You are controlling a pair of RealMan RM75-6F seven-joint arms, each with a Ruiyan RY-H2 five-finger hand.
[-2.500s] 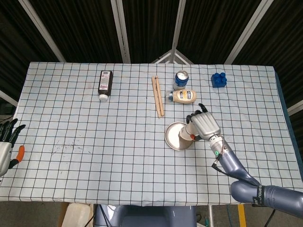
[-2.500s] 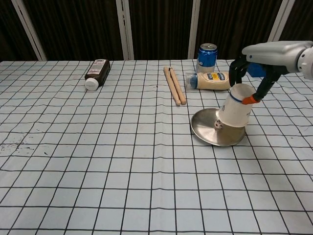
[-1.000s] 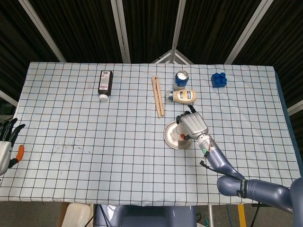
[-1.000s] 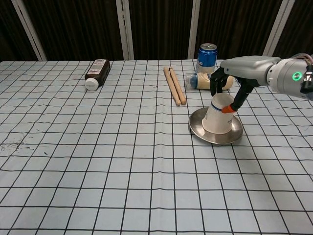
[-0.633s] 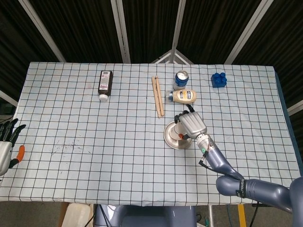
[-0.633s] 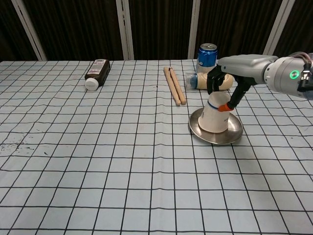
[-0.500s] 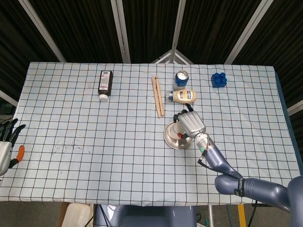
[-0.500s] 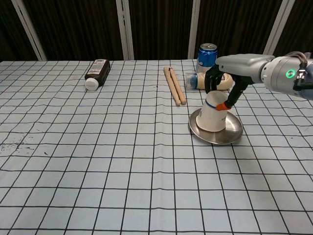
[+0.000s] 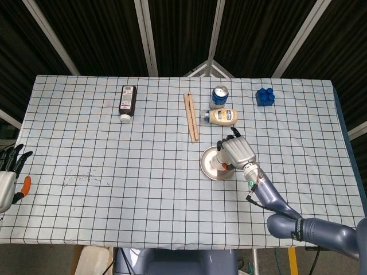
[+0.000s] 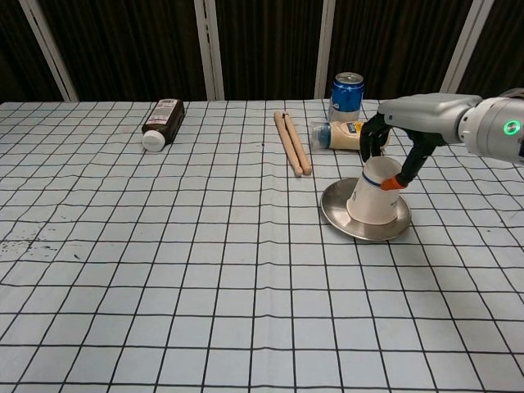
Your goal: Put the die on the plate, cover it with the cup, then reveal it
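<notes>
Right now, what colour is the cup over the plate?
White, with a thin blue band near its upturned base; the chest view shows the cup best.

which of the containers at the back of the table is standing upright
The blue soda can. It stands on its base, while the mayonnaise bottle just in front of it and the dark brown bottle far to the left both lie on their sides.

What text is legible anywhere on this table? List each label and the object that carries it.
None reads clearly.
Dark brown bottle lying flat: white label, print too small.
Blue drink can: markings blurred.
Cream squeeze bottle on its side: blue and yellow label, lettering unreadable.
White paper cup on the metal plate: blue band only, no words.
</notes>
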